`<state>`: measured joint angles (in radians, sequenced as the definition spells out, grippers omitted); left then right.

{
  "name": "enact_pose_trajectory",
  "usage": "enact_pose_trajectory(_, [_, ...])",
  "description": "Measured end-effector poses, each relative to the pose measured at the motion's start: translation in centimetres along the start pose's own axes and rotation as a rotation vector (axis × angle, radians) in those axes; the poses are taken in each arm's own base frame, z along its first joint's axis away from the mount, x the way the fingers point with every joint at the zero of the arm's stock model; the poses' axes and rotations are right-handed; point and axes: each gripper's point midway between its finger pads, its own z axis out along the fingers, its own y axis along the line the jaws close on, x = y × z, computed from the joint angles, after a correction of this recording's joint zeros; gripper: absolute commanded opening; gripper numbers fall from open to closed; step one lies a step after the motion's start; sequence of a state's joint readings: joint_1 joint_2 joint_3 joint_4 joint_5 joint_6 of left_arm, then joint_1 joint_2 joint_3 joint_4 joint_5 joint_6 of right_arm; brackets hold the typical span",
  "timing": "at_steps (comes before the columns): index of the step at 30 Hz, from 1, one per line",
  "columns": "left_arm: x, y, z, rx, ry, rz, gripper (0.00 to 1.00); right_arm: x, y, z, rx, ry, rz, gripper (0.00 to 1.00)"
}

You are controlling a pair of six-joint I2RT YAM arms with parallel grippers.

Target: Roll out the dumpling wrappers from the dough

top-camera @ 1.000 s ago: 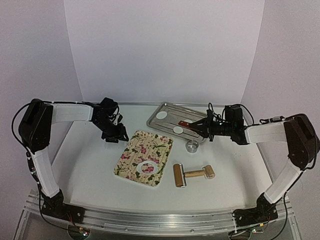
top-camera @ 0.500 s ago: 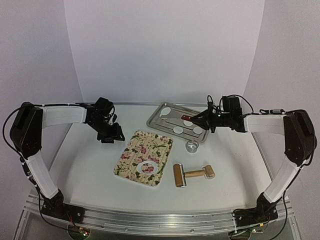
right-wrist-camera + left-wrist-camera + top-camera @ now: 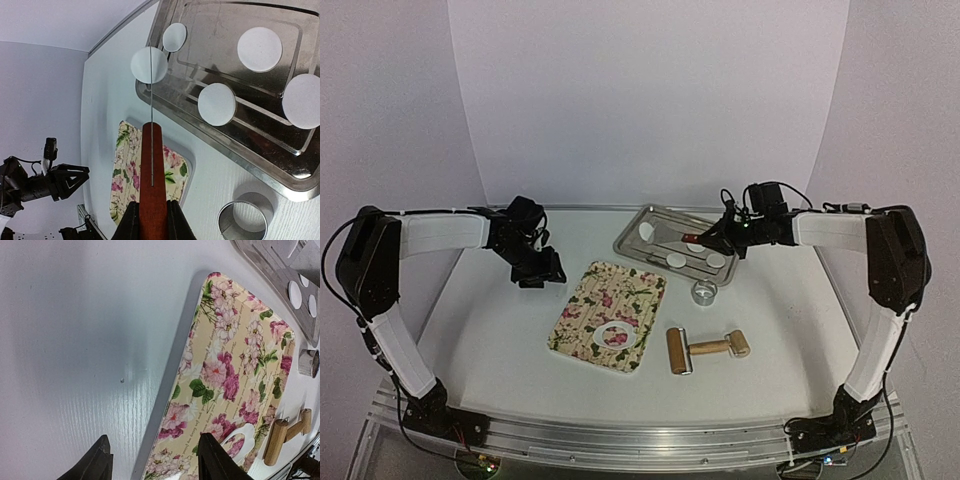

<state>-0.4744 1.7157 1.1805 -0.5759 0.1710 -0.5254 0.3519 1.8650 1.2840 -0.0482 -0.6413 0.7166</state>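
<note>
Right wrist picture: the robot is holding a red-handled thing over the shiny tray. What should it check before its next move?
1. The right gripper is shut on the red-handled tool: ok.
2. The tool's thin blade reaches across the metal tray's rim: ok.
3. The dumpling wrapper at the blade's tip rides on the blade rather than lying under it: cannot tell.
4. The other dumpling wrappers lie flat in the tray, apart from each other: ok.
5. The ring cutter stands beside the tray, clear of the tool: ok.
6. The left gripper is open and away from the metal tray: ok.
</note>
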Motion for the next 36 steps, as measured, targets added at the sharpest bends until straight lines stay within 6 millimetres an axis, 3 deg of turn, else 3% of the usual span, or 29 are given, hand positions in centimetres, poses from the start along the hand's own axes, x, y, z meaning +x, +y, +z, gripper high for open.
enact_pose_trajectory(10, [-0.2,0.3,0.0,-0.012,-0.008,-0.004,0.77,-0.3,-1.3,1.1,0.068,0.033,-0.05,0.0])
enact_pose_trajectory(21, [-0.4,0.6,-0.1,-0.025,-0.018,-0.013,0.79,-0.3,-1.0,0.2,0.096,0.037,-0.066,0.0])
enact_pose_trajectory(27, [-1.1,0.8,-1.0,-0.036,-0.06,-0.034,0.81,-0.9,1.9,-3.1,0.076,-0.007,-0.091,0.0])
enact_pose_trajectory(32, [-2.1,0.3,-3.4,-0.014,-0.142,-0.044,0.83,-1.6,5.1,-8.6,0.071,-0.122,-0.129,0.0])
enact_pose_trajectory(36, [-2.4,0.3,-5.2,0.009,-0.206,-0.055,0.85,-1.9,4.7,-13.2,0.092,-0.217,-0.083,0.0])
